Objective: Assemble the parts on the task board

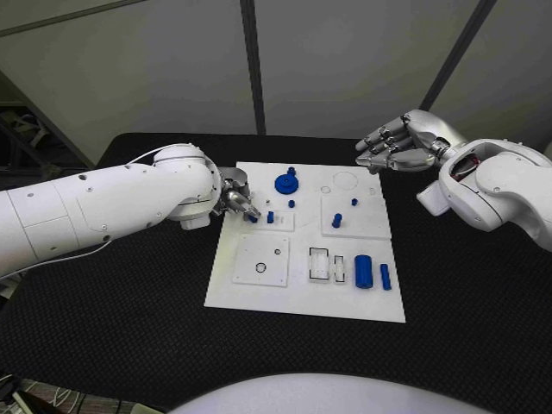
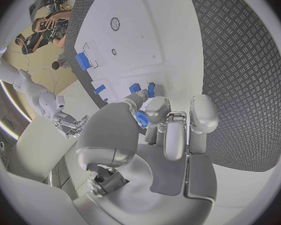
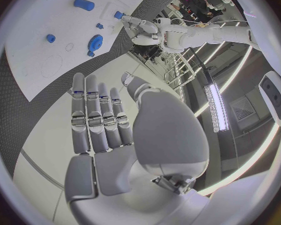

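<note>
One blue part (image 2: 142, 119) within left robot hand (image 2: 168, 135).

You can't see most of the left hand (image 1: 235, 200) in the head view: its own arm covers it at nine o'clock of the task board (image 1: 304, 297). The small blue part (image 2: 141, 119) under its fingers is half hidden.

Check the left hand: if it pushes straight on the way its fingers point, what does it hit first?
Probably the white plate on the task board, just under the fingertips of the left hand, which pinches a blue part. Depth is unclear.
</note>
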Robot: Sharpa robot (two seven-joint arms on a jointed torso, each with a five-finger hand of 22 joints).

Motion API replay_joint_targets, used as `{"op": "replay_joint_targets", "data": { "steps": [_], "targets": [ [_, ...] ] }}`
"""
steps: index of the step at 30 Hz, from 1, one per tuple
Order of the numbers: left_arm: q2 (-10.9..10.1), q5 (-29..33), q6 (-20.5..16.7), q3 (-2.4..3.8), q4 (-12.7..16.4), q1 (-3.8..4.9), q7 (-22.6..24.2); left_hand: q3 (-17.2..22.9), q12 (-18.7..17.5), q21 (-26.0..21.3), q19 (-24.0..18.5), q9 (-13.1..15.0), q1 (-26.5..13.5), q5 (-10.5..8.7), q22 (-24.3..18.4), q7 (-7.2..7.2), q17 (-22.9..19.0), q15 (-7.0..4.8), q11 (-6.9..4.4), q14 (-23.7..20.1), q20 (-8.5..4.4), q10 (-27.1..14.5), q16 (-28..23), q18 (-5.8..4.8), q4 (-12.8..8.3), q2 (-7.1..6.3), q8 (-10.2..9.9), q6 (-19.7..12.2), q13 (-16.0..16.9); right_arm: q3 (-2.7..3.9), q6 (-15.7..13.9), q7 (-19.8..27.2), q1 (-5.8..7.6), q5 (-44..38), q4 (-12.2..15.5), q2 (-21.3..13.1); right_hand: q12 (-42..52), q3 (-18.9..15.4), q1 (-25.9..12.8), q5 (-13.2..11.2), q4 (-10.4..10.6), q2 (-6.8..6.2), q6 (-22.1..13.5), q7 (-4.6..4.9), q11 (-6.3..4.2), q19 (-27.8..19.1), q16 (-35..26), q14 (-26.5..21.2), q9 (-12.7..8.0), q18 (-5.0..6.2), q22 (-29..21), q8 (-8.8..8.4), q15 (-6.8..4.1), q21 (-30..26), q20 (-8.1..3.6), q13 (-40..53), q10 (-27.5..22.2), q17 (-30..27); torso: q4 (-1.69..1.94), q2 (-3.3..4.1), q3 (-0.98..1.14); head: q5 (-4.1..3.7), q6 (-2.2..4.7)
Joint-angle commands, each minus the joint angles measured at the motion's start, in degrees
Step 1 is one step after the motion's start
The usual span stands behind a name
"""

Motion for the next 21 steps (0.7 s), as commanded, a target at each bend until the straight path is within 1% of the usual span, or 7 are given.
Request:
{"op": "replay_joint_targets", "data": {
  "steps": [1,7,8,9,11,14,21],
  "targets": [
    [0.3,0.0,2.7,-0.41,0.1,-0.46,-0.6,7.1,0.2,0.2,0.4,-0.1,-0.4,-0.41,0.2,-0.13,12.0,-0.46,-0.12,5.2,-0.16,0.4,0.3,-0.42,-6.6,-0.77,0.2,0.4,0.0,0.04,0.2,0.4,0.11,-0.1,0.1,0.0,-0.2,-0.4,-0.2,0.3,0.0,0.41,-0.2,0.01,0.05,-0.1,-0.3,-0.3,0.1,0.5,0.0,-0.26,0.0,-0.4,0.29,0.0,-0.3,0.0,0.01,-0.01,0.01,-0.06,0.04],
    [0.7,0.0,2.7,-0.42,-0.2,-0.46,-0.9,6.2,0.4,0.4,0.8,-0.4,-2.0,-0.97,0.6,-0.67,12.2,-0.82,-0.49,5.3,-0.46,0.6,0.5,-0.5,-4.0,-2.47,0.0,0.9,0.1,0.04,0.2,0.5,0.12,-0.1,0.2,0.0,-0.2,-0.4,-0.2,0.3,0.0,0.41,-0.2,0.01,0.05,-0.1,-0.3,-0.3,0.1,0.5,0.0,-0.26,0.0,-0.4,0.29,0.0,-0.3,0.0,0.01,-0.01,0.01,-0.19,-0.07],
    [0.8,0.0,2.8,-0.43,-0.2,-0.46,-1.0,6.0,0.5,0.4,0.8,-0.4,-2.1,-2.52,0.7,-0.87,12.2,-0.91,-0.57,5.3,-0.51,0.7,0.5,-0.53,-3.4,-2.73,0.0,1.0,0.1,0.04,0.2,0.5,0.12,-0.1,0.2,0.0,-0.2,-0.4,-0.2,0.3,0.0,0.41,-0.2,0.01,0.05,-0.1,-0.3,-0.3,0.1,0.5,0.0,-0.26,0.0,-0.4,0.29,0.0,-0.3,0.0,0.01,-0.01,0.01,-0.19,-0.07],
    [0.8,0.0,2.8,-0.43,-0.2,-0.46,-1.1,5.7,0.5,0.4,0.9,-0.5,-2.2,-5.25,0.8,-1.05,12.2,-1.03,-0.68,5.3,-0.59,0.7,0.5,-0.56,-2.7,-3.02,0.0,1.3,0.2,0.04,0.2,0.5,0.12,-0.1,0.2,-0.1,-0.2,-0.4,-0.2,0.3,0.0,0.41,-0.2,0.01,0.05,-0.1,-0.3,-0.3,0.1,0.5,0.0,-0.26,0.0,-0.4,0.29,0.0,-0.3,0.0,0.01,-0.01,0.01,-0.19,-0.05],
    [0.9,0.0,2.8,-0.43,-0.3,-0.46,-1.2,5.5,0.6,0.5,0.9,-0.6,-2.2,-6.45,0.9,-1.01,12.3,-1.06,-0.77,5.3,-0.7,0.8,0.6,-0.56,-2.0,-3.33,0.0,1.4,0.2,0.04,0.2,0.4,0.12,-0.1,0.3,-0.1,-0.2,-0.4,-0.2,0.3,0.0,0.41,-0.2,0.01,0.05,-0.1,-0.3,-0.3,0.1,0.5,0.0,-0.26,0.0,-0.4,0.29,0.0,-0.3,0.0,0.01,0.0,0.01,-0.18,-0.08],
    [1.0,0.0,2.5,-0.44,-0.5,-0.46,-1.5,5.2,0.6,0.5,1.0,-0.7,-2.3,-7.0,1.0,-1.03,12.3,-1.1,-0.78,5.3,-0.77,0.8,0.5,-0.57,-1.3,-3.7,-0.1,1.6,0.3,0.04,0.2,0.4,0.12,-0.1,0.3,-0.1,-0.2,-0.4,-0.2,0.3,0.0,0.41,-0.2,0.02,0.05,0.0,-0.3,-0.3,0.1,0.5,-0.1,-0.26,0.01,-0.4,0.3,-0.1,-0.3,-0.1,0.02,0.02,0.02,-0.25,0.0],
    [1.1,0.0,1.5,-0.44,-1.0,-0.46,-1.9,4.7,0.5,0.5,1.1,-0.8,-2.4,-7.46,1.1,-1.06,12.1,-1.16,-0.8,5.3,-0.84,0.7,0.5,-0.59,0.0,-4.24,-0.2,1.8,0.2,0.04,0.1,0.4,0.12,-0.1,0.4,-0.2,-0.2,-0.5,-0.2,0.3,0.0,0.41,-0.2,0.03,0.06,0.0,-0.3,-0.3,0.1,0.5,-0.1,-0.26,0.02,-0.5,0.3,-0.1,-0.3,-0.1,0.04,-0.02,0.01,-0.32,0.05]
  ]
}}
